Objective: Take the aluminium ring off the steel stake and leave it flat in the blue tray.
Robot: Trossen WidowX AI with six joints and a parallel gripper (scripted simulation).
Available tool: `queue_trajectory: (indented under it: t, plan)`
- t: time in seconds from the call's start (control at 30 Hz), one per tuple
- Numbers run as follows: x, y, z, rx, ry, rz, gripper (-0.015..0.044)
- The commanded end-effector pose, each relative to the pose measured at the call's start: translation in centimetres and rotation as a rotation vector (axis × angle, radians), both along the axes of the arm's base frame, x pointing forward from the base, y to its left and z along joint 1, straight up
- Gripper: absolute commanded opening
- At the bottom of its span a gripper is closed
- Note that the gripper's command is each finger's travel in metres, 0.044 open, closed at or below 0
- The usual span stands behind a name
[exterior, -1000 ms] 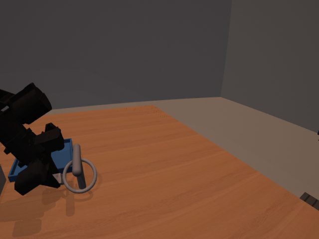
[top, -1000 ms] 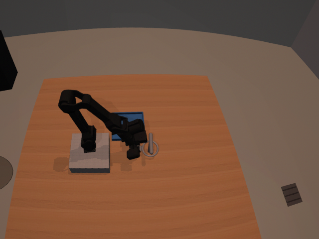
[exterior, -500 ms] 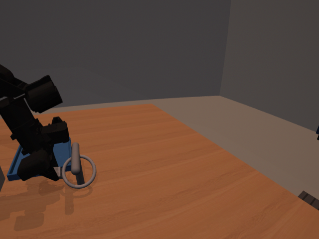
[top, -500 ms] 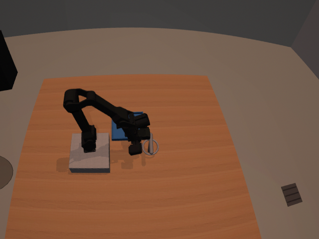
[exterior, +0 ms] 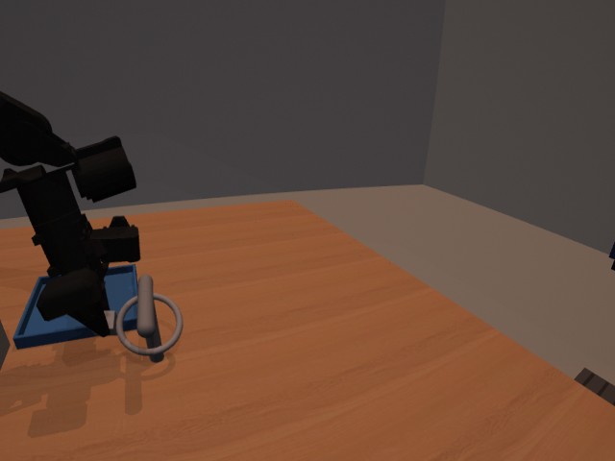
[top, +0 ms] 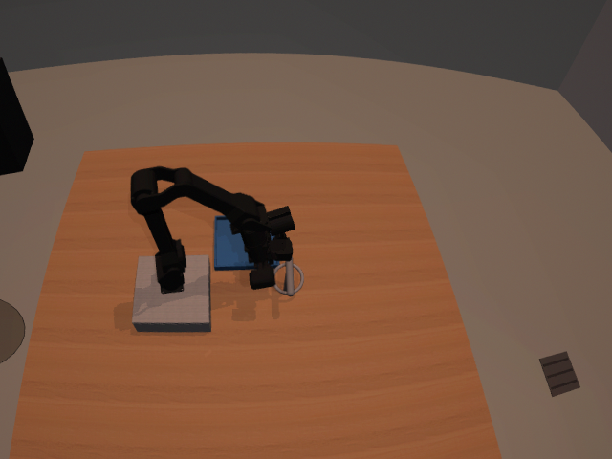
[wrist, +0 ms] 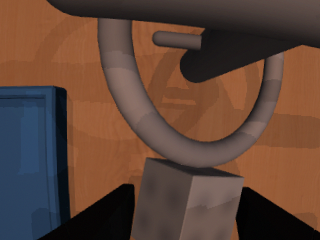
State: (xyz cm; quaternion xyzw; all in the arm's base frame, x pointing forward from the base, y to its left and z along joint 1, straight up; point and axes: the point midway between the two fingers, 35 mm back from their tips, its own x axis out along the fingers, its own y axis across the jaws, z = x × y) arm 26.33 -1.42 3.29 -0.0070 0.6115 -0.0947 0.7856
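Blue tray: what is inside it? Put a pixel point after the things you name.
In the blue tray (top: pixel 229 247) (exterior: pixel 121 292) (wrist: pixel 20 150), only bare blue floor shows. The arm (top: pixel 212 192) (exterior: pixel 49 208) covers part of it in the top and exterior views, so that part cannot be told.

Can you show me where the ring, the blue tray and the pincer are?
ring (exterior: pixel 179 324): exterior view, its right side.
blue tray (top: pixel 216 247): top view, its left rim.
pincer (wrist: pixel 184 196): wrist view, midway between its fingertips.
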Motion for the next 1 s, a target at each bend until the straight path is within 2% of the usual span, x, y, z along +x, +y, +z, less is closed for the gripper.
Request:
queue_trajectory:
  t: [0.0,0.97]
  plan:
    - [0.2,0.2,0.3,-0.024,0.011,-0.005,0.0]
    - [0.4,2.0,2.2,-0.157,0.03,-0.003,0.0]
